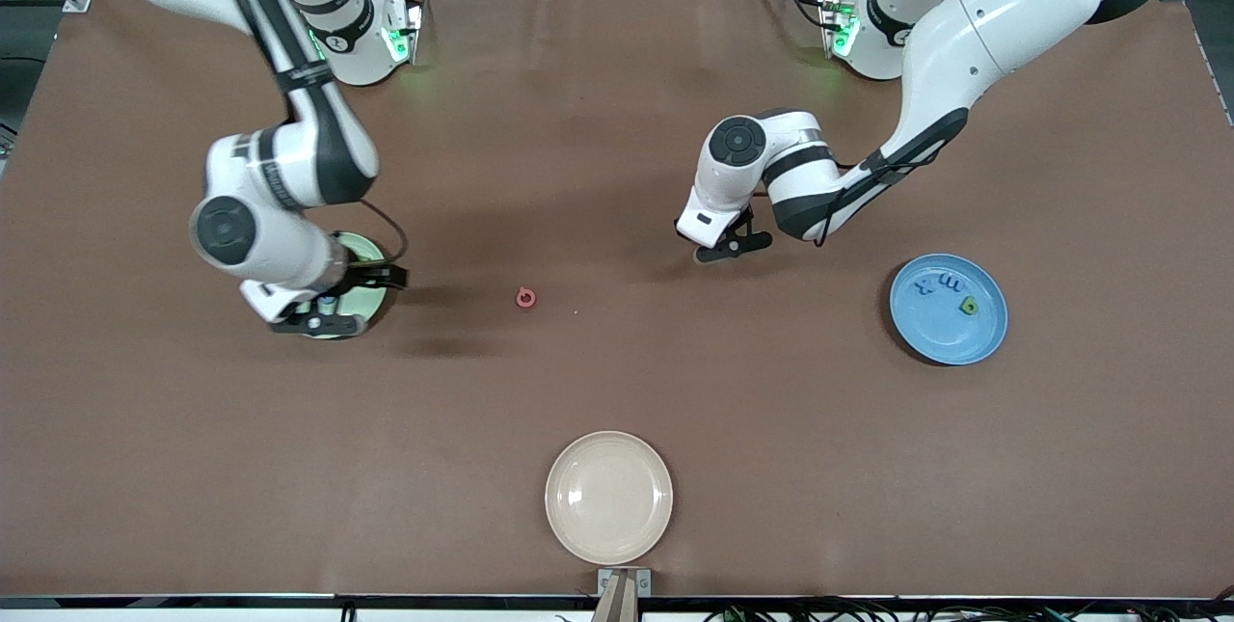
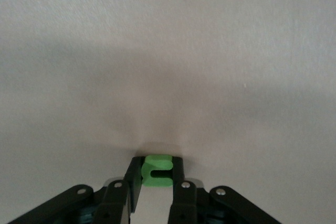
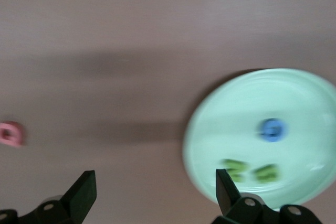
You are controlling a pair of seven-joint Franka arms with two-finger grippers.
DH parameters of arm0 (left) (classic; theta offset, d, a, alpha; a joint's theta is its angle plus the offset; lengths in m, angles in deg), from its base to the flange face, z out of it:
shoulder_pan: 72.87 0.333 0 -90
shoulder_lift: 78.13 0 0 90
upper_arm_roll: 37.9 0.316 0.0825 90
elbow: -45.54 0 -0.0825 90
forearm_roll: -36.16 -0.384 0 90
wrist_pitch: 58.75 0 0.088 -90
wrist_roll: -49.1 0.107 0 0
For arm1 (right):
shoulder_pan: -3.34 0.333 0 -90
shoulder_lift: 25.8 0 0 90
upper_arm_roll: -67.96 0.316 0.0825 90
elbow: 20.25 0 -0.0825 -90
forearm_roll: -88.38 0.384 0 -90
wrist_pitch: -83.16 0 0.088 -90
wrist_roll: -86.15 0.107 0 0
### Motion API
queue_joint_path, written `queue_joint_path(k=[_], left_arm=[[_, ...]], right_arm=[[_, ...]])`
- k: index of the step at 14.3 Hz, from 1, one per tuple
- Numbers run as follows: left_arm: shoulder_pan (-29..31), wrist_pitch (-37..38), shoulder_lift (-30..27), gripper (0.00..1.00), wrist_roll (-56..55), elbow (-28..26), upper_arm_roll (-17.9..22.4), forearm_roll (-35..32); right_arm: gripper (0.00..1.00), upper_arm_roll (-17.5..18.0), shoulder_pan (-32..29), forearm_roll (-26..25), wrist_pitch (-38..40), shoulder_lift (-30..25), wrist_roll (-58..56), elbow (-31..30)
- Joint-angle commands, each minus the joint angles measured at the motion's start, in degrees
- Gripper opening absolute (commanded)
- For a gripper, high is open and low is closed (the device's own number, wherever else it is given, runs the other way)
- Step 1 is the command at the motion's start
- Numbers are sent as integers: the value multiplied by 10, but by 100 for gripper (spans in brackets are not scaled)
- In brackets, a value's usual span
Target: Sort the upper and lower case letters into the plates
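The pale mint green plate [image 1: 359, 244] lies toward the right arm's end of the table, mostly covered by my right gripper [image 1: 323, 318]. In the right wrist view this gripper [image 3: 155, 182] is open and empty beside the plate [image 3: 231, 129], which holds a blue letter [image 3: 273, 129] and two green letters [image 3: 251, 171]. The bright blue plate [image 1: 940, 338] lies toward the left arm's end and holds two blue letters [image 1: 937, 285] and a green one [image 1: 969, 306]. My left gripper [image 1: 733, 248] hangs over bare table, shut on a green letter [image 2: 157, 174]. A pink letter [image 1: 525, 297] lies on the table between the plates.
A cream-beige plate [image 1: 608, 497] with nothing in it sits near the table's front edge, in the middle. The table is covered with a brown mat [image 1: 617, 391]. The pink letter also shows in the right wrist view [image 3: 10, 133].
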Motion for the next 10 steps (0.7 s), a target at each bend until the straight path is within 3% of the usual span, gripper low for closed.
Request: queue_joint_path(k=[1, 3, 7, 10], left_arm=[[4, 7, -26, 15, -2, 16, 6, 6], [25, 19, -34, 15, 2, 24, -8, 6], [160, 73, -34, 13, 65, 29, -98, 6], [268, 126, -34, 13, 146, 24, -162, 5]], right_arm=[[100, -5, 52, 18, -45, 31, 86, 11], [100, -5, 80, 17, -62, 63, 123, 33], [100, -6, 121, 10, -76, 123, 187, 86], [99, -7, 143, 10, -114, 141, 204, 82]])
